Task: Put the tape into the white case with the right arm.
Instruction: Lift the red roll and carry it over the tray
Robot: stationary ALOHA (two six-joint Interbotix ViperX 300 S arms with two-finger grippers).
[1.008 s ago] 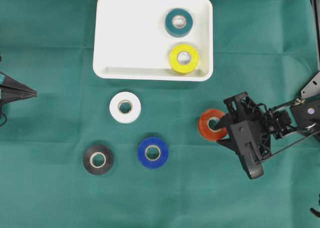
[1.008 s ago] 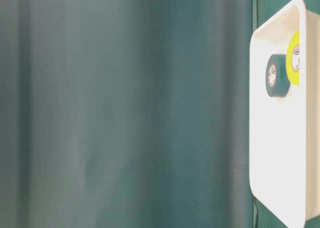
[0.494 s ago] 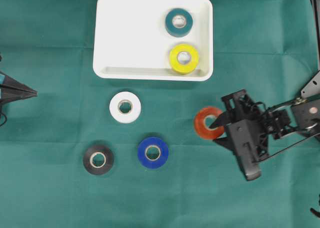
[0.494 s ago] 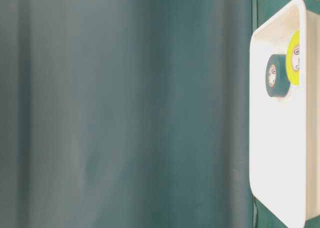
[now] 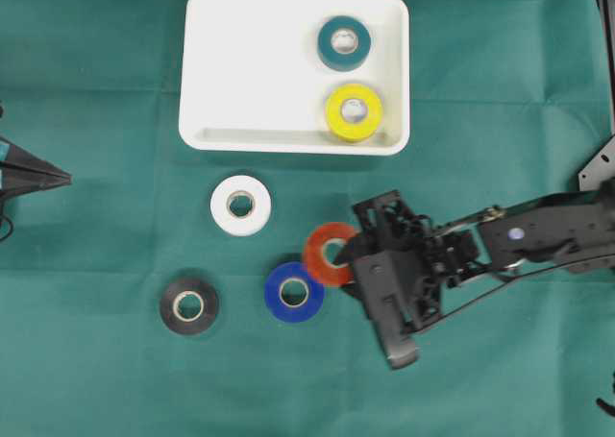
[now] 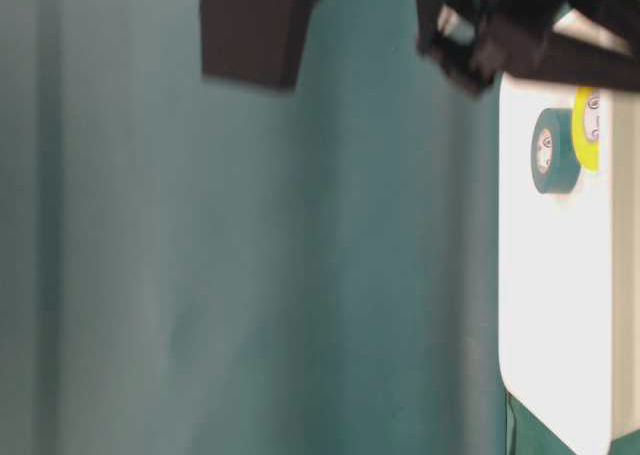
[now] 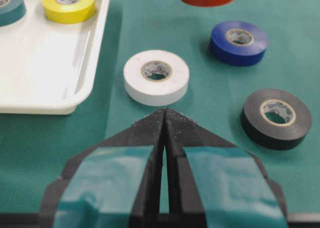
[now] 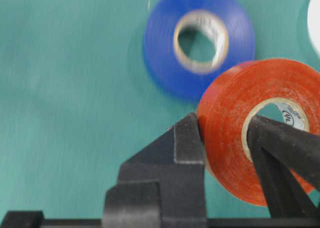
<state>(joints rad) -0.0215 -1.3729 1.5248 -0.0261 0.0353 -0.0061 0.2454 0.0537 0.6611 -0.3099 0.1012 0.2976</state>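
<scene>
The right pincer, clamped on only one wall of the red tape, could let it twist loose short of the case.

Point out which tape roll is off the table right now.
The red roll: the right gripper is shut on its wall, one finger through its core. The white, blue and black rolls lie flat on the cloth.

small dark print showing on the inner core of the red tape, too blurred for reading, faint marks sitting on the black tape core, likewise illegible
</scene>
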